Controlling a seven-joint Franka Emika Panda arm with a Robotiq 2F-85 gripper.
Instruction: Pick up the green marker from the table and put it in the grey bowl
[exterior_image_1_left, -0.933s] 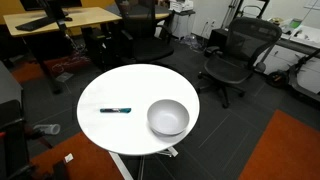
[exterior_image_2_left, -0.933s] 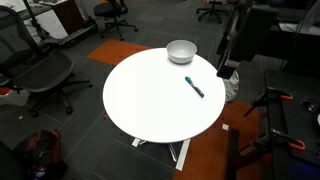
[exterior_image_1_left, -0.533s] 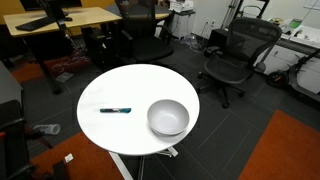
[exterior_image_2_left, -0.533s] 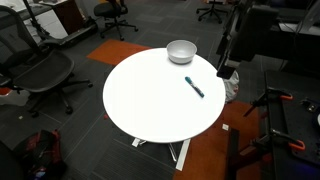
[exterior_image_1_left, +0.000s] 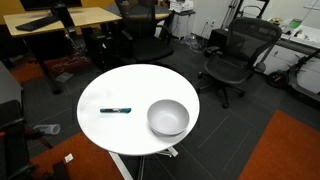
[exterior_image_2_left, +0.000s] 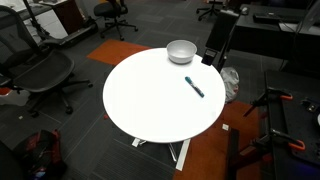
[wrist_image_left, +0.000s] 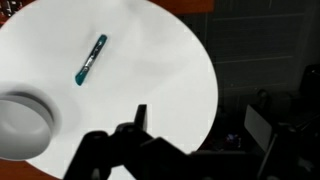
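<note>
The green marker (exterior_image_1_left: 115, 109) lies flat on the round white table (exterior_image_1_left: 130, 85), apart from the grey bowl (exterior_image_1_left: 168, 117). Both exterior views show them: marker (exterior_image_2_left: 194, 87), bowl (exterior_image_2_left: 181, 50), table (exterior_image_2_left: 150, 105). My gripper (exterior_image_2_left: 209, 57) hangs beside the table's edge, high up and well away from the bowl and above the marker's side. In the wrist view the marker (wrist_image_left: 91, 59) lies at the upper left and the bowl (wrist_image_left: 22, 125) at the left edge. The gripper (wrist_image_left: 197, 125) is open and empty over the table's rim (wrist_image_left: 200, 80).
Black office chairs (exterior_image_1_left: 235, 55) (exterior_image_2_left: 40, 70) stand around the table. A wooden desk (exterior_image_1_left: 60, 20) is at the back. Orange carpet (exterior_image_1_left: 290, 150) borders dark floor. A stand (exterior_image_2_left: 280, 110) is next to the table.
The arm has swung toward the table and the bowl in an exterior view. The marker and the bowl have not moved.
</note>
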